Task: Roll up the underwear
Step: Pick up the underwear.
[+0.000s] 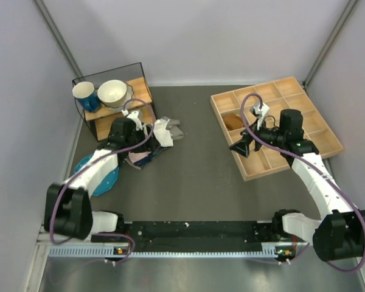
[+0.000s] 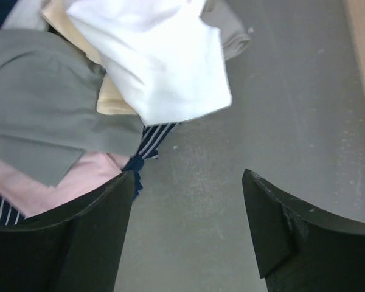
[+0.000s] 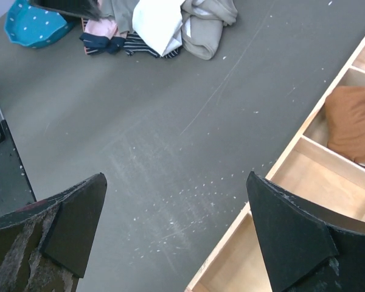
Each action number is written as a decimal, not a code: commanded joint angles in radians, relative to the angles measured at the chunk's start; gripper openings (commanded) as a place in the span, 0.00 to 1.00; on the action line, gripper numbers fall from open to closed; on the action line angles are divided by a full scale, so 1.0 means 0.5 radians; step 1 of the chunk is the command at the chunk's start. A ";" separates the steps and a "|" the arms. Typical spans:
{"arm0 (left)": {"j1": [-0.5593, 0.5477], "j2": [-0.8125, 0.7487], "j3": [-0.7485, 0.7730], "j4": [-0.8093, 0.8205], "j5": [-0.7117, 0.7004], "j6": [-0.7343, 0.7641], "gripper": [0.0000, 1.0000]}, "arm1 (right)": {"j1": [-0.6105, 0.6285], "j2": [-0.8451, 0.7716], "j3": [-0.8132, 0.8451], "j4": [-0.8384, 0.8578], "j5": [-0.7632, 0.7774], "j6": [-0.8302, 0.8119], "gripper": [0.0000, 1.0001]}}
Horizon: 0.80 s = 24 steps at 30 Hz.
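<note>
Top external view showed the underwear pile lying unrolled on the left half of the grey table, just in front of a black wire-framed shelf that carried a blue cup and a white bowl. The left gripper hung over that heap with its jaws spread wide and nothing between them – the left wrist view had the left gripper framing bare table, one dark finger sitting right at the edge of the clothes. In that view a white piece lay on top, partly over a beige one, with a grey garment beside it, a pink one beneath, and a navy striped one peeking out at the bottom. A teal basket with holes lay near the pile, under the left arm. On the right stood a wooden compartment tray with a brown rolled garment in one of its left-hand cells. The right gripper hovered at the tray's left rim, jaws likewise released and empty – its wrist view put the right gripper above table and tray edge, well apart from the pile
</note>
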 commanded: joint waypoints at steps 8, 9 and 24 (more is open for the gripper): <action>0.007 0.865 0.550 0.063 -0.255 -0.104 0.55 | -0.004 -0.062 0.071 0.050 -0.098 -0.092 0.99; 0.004 0.898 0.581 0.045 -0.271 -0.094 0.53 | -0.004 -0.059 0.074 0.047 -0.101 -0.092 0.99; -0.026 0.526 0.600 -0.088 -0.121 0.041 0.00 | -0.001 -0.007 0.080 0.004 -0.134 -0.126 0.98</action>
